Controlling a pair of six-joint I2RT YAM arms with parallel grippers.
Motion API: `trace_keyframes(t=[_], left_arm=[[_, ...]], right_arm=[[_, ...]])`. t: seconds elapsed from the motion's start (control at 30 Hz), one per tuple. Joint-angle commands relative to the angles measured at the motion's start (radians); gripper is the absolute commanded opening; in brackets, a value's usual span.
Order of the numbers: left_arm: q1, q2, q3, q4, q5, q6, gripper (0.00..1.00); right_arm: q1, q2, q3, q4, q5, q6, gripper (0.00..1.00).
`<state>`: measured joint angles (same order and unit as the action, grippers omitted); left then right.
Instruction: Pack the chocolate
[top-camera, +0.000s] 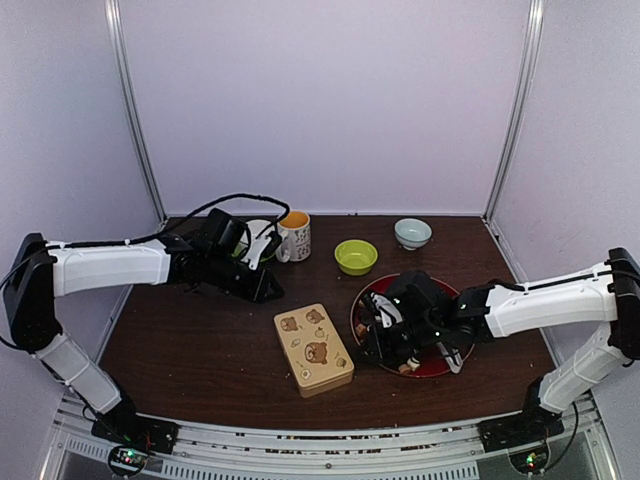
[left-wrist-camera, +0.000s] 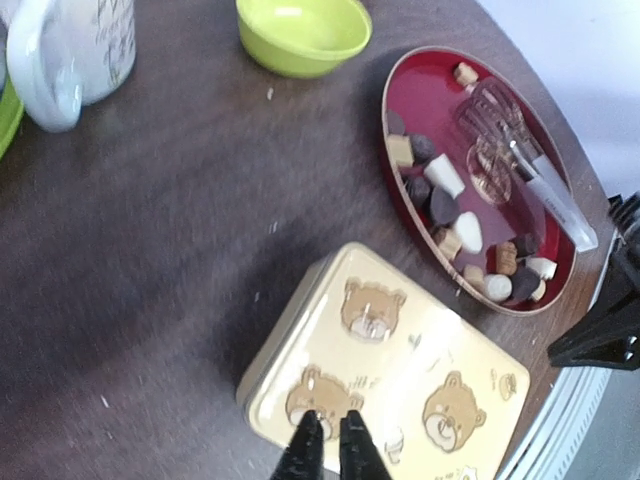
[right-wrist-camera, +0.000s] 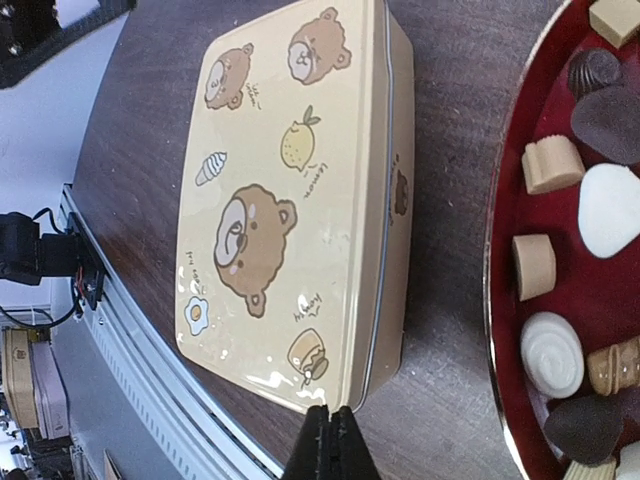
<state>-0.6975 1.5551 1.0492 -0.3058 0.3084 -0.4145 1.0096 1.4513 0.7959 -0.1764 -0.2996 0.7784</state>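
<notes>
Your dark wooden table sits inside white walls. The chocolate lies on the red plate, beside the lidded bear tin. The right gripper has its jaws together. The left gripper seems closed too, holding nothing.

Dark wooden table at centre. Pale lavender walls enclose it from 9 to 3 o'clock; silver posts stand at 11 and 1 o'clock.
</notes>
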Motion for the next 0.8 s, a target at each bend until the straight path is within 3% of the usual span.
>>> trace_keyframes(t=[0.0,0.37,0.5,0.77], left_arm=[[-0.005,-0.065,-0.098,0.056,-0.009,-0.055,0.02],[-0.005,-0.094,-0.281,0.118,0.018,-0.234,0.0],[-0.006,-0.042,-0.275,0.121,0.029,-0.25,0.0],[-0.005,0.092,-0.185,0.126,0.04,-0.256,0.0]], right_arm=[[-0.03,0.019,0.029,0.05,-0.009,-0.08,0.0],[-0.012,0.184,0.196,-0.209,0.174,-0.145,0.0],[0.051,0.247,0.265,-0.26,0.177,-0.145,0.0],[0.107,0.241,0.285,-0.201,0.126,-0.094,0.0]])
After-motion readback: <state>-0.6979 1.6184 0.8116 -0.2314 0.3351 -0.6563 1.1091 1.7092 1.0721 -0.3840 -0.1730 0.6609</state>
